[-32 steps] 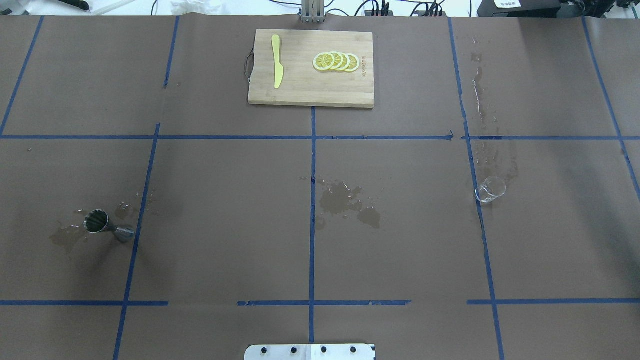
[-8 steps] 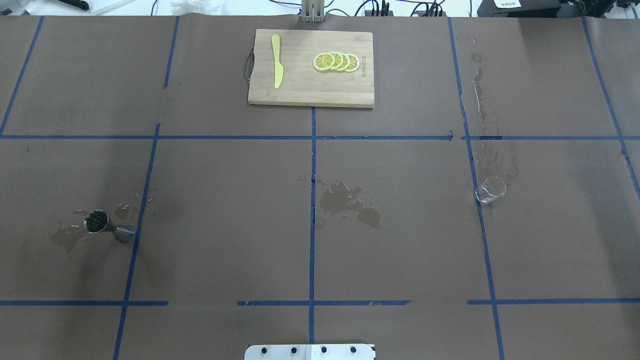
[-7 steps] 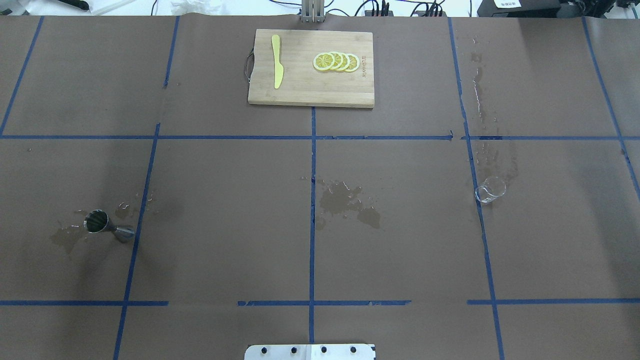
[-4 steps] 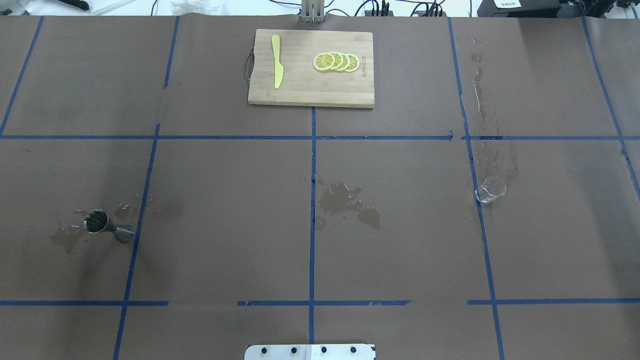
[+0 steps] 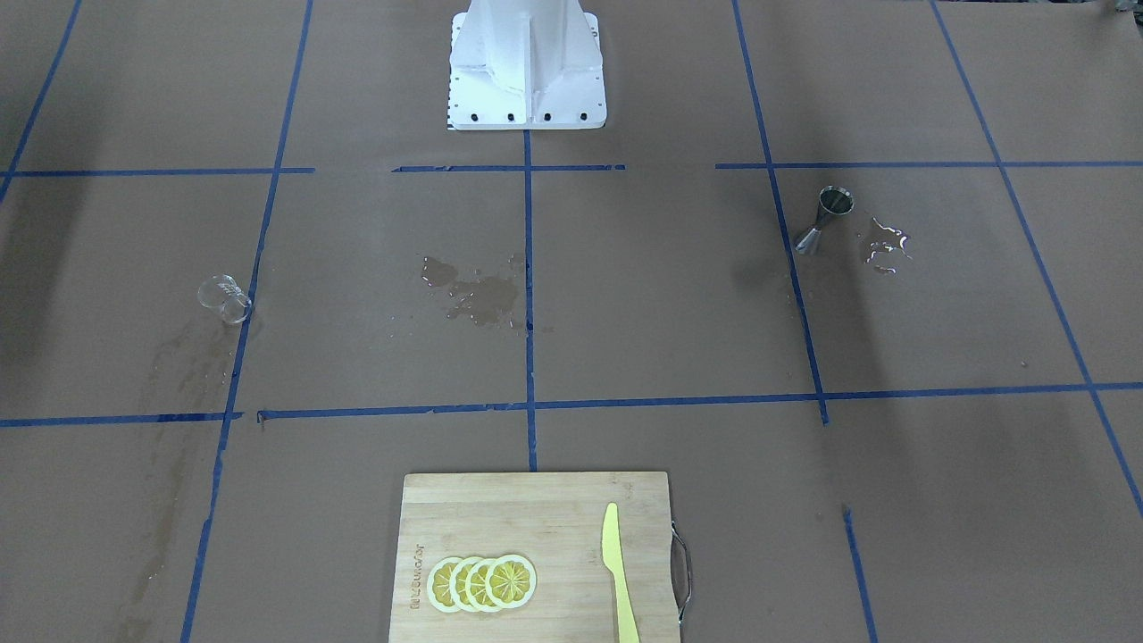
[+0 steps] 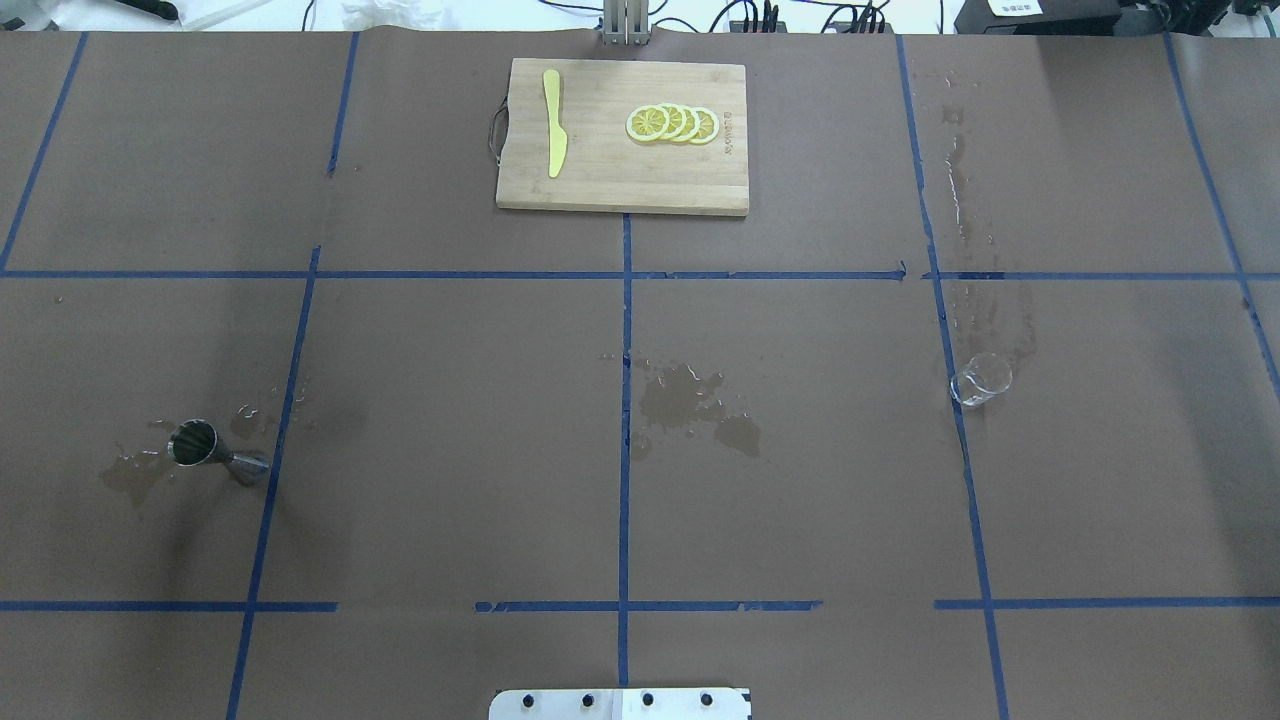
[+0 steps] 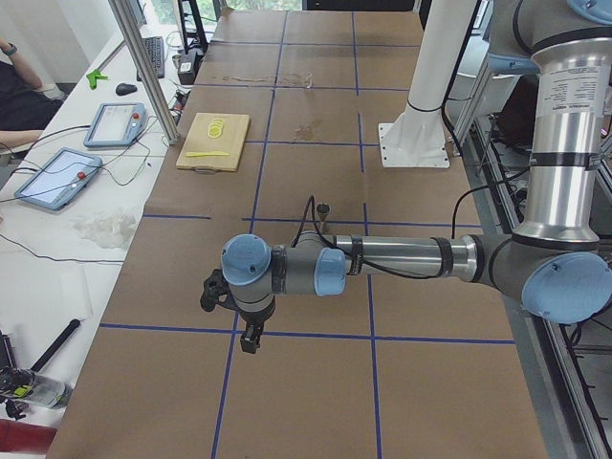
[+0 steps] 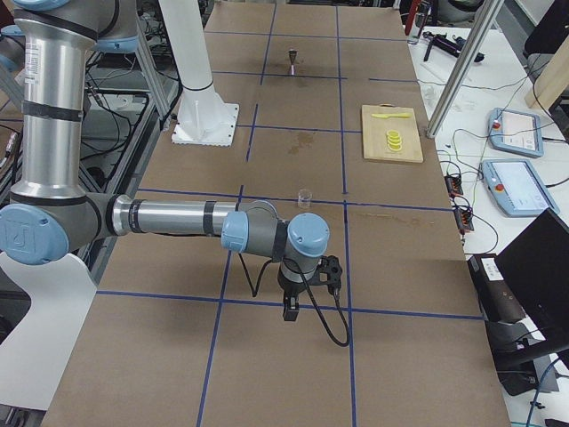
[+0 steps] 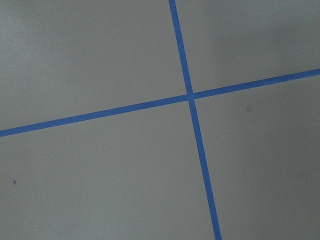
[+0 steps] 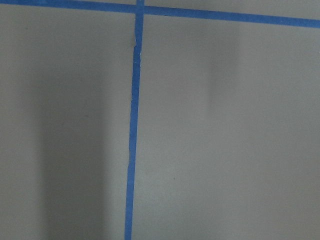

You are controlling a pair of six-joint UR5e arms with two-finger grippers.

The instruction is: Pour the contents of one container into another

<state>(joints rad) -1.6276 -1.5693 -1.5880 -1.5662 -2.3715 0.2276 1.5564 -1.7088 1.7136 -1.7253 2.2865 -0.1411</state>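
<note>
Small lettering (image 5: 414, 579) on the cutting board (image 5: 500, 509) is too blurred to read.

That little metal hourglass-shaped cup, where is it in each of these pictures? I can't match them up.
Exterior front-facing: the jigger is in the upper right.
Overhead exterior: the jigger is in the lower left.
Exterior left: the jigger is near the middle.
Exterior right: the jigger is at the top centre, at the far end.
Both wrist views: not in them.
Shared landmark: the cutting board, seen in all four exterior views.

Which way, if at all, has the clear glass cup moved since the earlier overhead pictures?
No. In the overhead view the glass cup stands just right of the same blue tape line, exactly where it was in every earlier picture.
</note>
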